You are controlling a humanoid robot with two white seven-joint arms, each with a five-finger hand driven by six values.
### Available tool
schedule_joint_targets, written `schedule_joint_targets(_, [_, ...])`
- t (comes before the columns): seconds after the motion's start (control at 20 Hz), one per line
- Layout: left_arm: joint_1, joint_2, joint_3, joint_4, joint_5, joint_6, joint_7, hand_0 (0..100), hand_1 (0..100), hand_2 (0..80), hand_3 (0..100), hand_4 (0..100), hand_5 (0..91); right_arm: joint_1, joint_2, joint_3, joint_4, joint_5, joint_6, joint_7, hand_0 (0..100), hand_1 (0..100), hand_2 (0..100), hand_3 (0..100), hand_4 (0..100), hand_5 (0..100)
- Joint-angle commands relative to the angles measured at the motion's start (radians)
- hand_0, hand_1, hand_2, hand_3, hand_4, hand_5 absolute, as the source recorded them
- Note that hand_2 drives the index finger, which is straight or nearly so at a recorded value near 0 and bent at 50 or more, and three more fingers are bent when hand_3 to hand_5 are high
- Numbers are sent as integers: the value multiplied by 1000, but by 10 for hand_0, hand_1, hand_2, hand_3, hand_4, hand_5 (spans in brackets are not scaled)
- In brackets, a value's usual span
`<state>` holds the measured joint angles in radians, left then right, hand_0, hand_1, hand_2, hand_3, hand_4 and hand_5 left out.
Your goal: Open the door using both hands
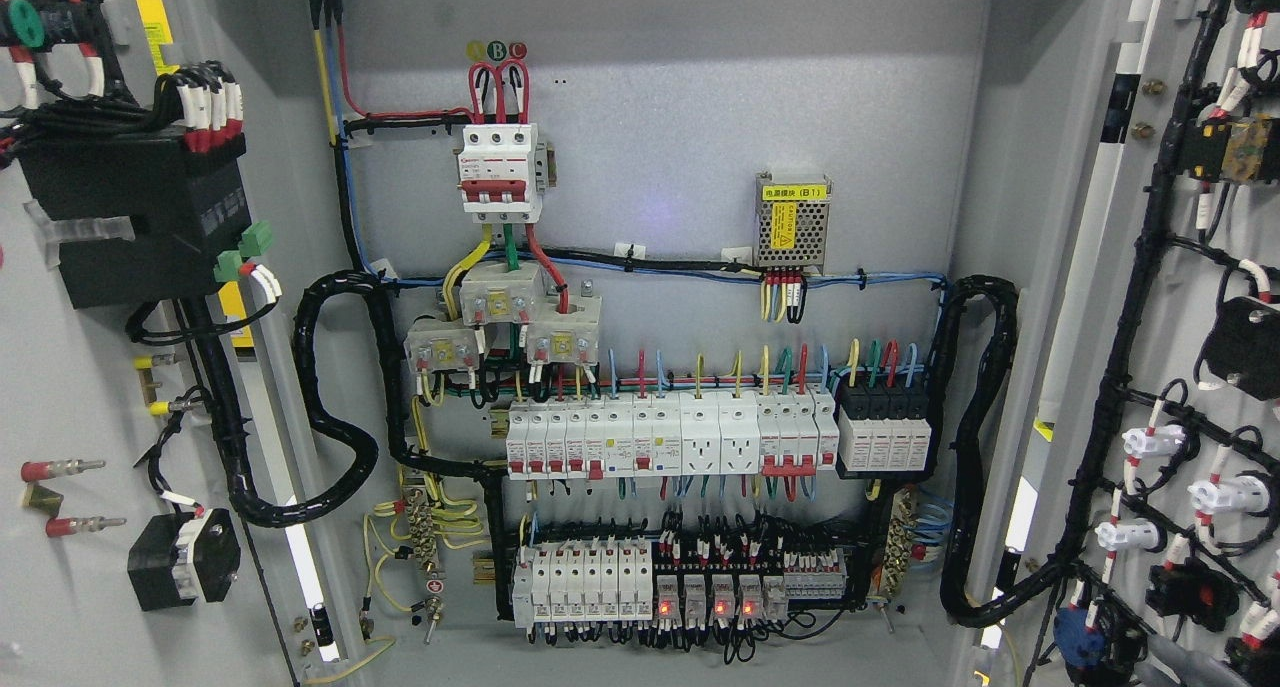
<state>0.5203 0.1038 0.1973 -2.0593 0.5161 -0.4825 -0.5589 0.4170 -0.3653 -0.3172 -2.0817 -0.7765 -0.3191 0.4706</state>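
Now, from the head view, both grey cabinet doors are standing wide open: the left door and right door are flanking the wired back panel, where rows of circuit breakers are sitting. Only a bit of the right hand is showing, so the fingers cannot be judged.

The cabinet's grey back panel carries breakers and relays.
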Motion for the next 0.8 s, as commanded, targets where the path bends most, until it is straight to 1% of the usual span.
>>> schedule_joint_targets(0.0, [1,2,86,-10,7,22,-1,0,0,0,0,0,0,2,22,-42,8,-12,2,-3,217,0,0,0,0,0])
schedule_joint_targets(0.1, [1,2,108,-9,18,24,-4,0,0,0,0,0,0,2,35,-55,8,-12,2,-3,217,0,0,0,0,0])
schedule_joint_targets(0.2, [1,2,131,-4,21,59,-27,0,0,0,0,0,0,3,40,-66,8,-12,6,-4,217,0,0,0,0,0])
schedule_joint_targets(0.3, [0,4,154,-1,57,111,-45,0,0,0,0,0,0,3,57,-83,6,-12,11,-4,217,0,0,0,0,0])
schedule_joint_targets(0.35, [0,7,168,-1,91,142,-49,0,0,0,0,0,0,3,60,-92,6,-12,11,-4,217,0,0,0,0,0])
schedule_joint_targets(0.4, [-2,11,178,2,107,165,-50,0,0,0,0,0,0,5,68,-103,8,-12,11,-4,216,0,0,0,0,0])
schedule_joint_targets(0.45, [-6,14,189,13,110,182,-50,0,0,0,0,0,0,9,74,-108,8,-12,11,-4,216,0,0,0,0,0])
schedule_joint_targets(0.55, [-11,19,214,21,110,188,-56,0,0,0,0,0,0,23,75,-117,5,-12,11,-4,216,0,0,0,0,0])
schedule_joint_targets(0.7, [-13,30,266,24,116,202,-107,0,0,0,0,0,0,32,88,-132,5,-12,9,-3,216,0,0,0,0,0])
schedule_joint_targets(0.75, [-13,30,277,25,120,214,-108,0,0,0,0,0,0,32,91,-137,5,-12,9,-3,217,0,0,0,0,0])
